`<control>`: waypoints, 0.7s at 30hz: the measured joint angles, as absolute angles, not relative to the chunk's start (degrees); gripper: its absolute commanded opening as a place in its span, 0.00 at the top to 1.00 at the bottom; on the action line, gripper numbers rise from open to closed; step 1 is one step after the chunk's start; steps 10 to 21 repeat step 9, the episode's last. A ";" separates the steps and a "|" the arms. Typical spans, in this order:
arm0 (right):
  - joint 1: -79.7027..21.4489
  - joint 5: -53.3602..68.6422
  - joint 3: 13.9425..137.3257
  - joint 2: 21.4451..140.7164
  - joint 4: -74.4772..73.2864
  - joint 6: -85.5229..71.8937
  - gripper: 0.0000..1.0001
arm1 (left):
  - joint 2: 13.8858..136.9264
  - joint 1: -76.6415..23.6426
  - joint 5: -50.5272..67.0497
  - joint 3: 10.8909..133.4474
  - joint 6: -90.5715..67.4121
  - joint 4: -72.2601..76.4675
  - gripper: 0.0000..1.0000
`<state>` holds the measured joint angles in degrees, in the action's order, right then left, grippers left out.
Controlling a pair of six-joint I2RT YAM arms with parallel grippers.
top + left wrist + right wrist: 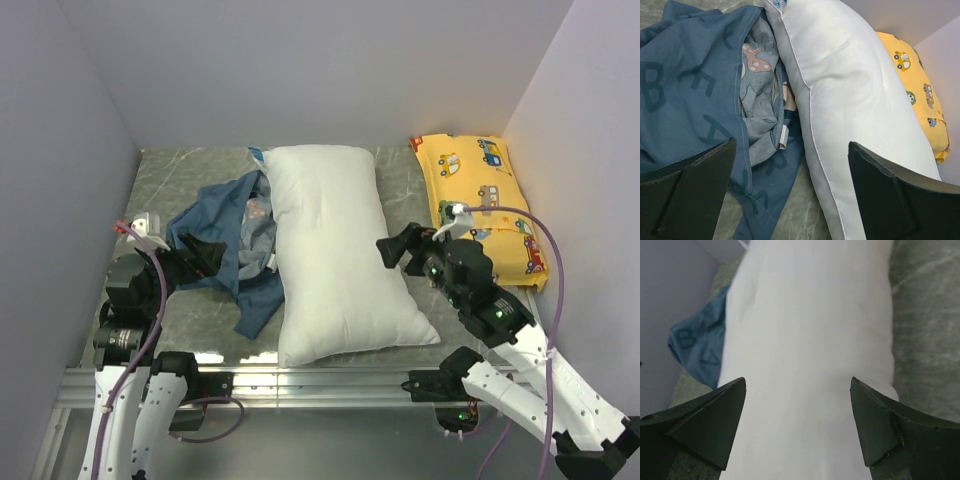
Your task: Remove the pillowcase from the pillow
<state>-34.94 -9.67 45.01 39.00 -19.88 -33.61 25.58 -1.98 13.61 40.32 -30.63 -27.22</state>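
the white pillow (335, 250) lies bare along the middle of the table (170, 170). the blue pillowcase (225, 240) is crumpled in a heap against its left side, fully off it. the left gripper (212, 256) hangs at the heap's left edge, jaws wide, holding nothing. the right gripper (392, 250) sits at the pillow's right edge, jaws also wide and empty. a yellow pillow (485, 200) lies at the far right.

Pillow (805, 340) ends cut off in rt wrist view — yellow pillow (480, 190) partly behind rt arm (490, 305).
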 measured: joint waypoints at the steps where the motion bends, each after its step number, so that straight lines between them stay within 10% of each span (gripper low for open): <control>1: -34.94 -10.28 44.14 37.87 -20.99 -33.56 0.07 | 25.50 -2.04 13.61 40.23 -30.63 -27.16 0.01; 21: -34.92 -12.45 42.44 34.39 -24.75 -33.19 0.05 | 25.56 -2.76 13.08 40.12 -30.63 -27.18 0.01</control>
